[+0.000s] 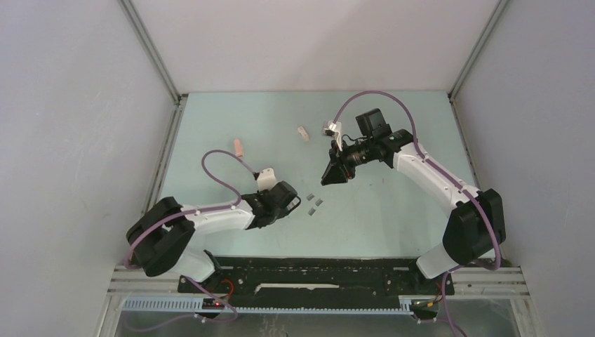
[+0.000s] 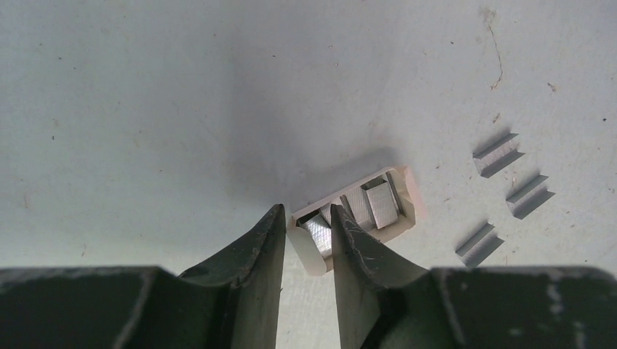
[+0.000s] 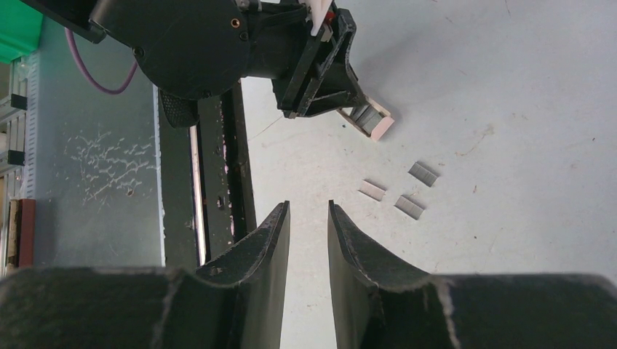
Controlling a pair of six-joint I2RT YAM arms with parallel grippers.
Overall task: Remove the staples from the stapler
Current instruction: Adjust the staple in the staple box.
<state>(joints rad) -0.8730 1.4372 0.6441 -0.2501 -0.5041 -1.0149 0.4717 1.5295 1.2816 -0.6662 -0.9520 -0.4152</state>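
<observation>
A small pale box [image 2: 396, 218] lies open on the table, staple strips showing inside. My left gripper [image 2: 307, 212] is low over it; its jaws stand narrowly apart on either side of the box's near end, the right finger overlapping the box. Three staples strips [image 2: 498, 154] [image 2: 530, 196] [image 2: 480, 243] lie loose just right of the box, and show from above as the staples [image 1: 316, 203]. My right gripper [image 1: 330, 177] hovers behind them, open and empty [image 3: 308, 211]. From there the box [image 3: 371, 120] shows under the left gripper's fingers.
A pink stapler [image 1: 240, 147] and a small white stapler [image 1: 302, 133] lie farther back on the table. Enclosure walls close in both sides and the back. A black mounting rail [image 1: 316, 270] runs along the near edge.
</observation>
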